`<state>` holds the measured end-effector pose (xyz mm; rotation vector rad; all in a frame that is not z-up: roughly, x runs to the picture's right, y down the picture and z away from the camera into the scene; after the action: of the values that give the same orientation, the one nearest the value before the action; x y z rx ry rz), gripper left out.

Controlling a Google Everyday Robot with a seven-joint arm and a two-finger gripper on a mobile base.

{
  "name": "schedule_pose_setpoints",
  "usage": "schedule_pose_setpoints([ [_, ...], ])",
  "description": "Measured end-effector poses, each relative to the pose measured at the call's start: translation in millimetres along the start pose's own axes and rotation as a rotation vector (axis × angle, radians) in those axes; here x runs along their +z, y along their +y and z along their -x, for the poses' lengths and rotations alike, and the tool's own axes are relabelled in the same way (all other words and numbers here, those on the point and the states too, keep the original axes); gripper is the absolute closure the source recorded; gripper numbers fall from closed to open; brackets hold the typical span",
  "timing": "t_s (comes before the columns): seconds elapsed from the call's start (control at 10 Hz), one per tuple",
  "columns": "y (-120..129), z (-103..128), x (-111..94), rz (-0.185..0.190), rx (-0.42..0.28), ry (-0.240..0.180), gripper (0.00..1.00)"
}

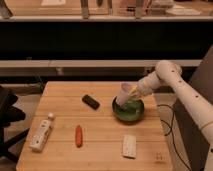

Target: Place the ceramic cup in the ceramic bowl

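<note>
The cream ceramic cup is tilted and sits at the left rim of the dark green ceramic bowl, its lower end inside the bowl. The bowl stands on the right half of the wooden table. My gripper reaches in from the right on the white arm and is at the cup's upper right side, touching it.
A black oblong object lies left of the bowl. An orange carrot lies at the table's middle front. A white bottle lies at the front left. A white packet lies in front of the bowl. A dark chair stands left of the table.
</note>
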<state>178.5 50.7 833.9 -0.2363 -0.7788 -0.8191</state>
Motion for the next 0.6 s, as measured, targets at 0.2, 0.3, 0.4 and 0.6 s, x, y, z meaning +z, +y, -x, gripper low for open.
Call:
schedule_pose_setpoints([
  [0.2, 1.4, -0.5, -0.1, 0.000, 0.001, -0.001, 1.00],
  [0.3, 1.9, -0.7, -0.1, 0.000, 0.002, -0.001, 1.00],
  [0.4, 2.2, -1.0, -0.5, -0.001, 0.003, -0.001, 1.00],
  [0.6, 2.7, -1.4, -1.0, -0.002, 0.003, -0.001, 1.00],
])
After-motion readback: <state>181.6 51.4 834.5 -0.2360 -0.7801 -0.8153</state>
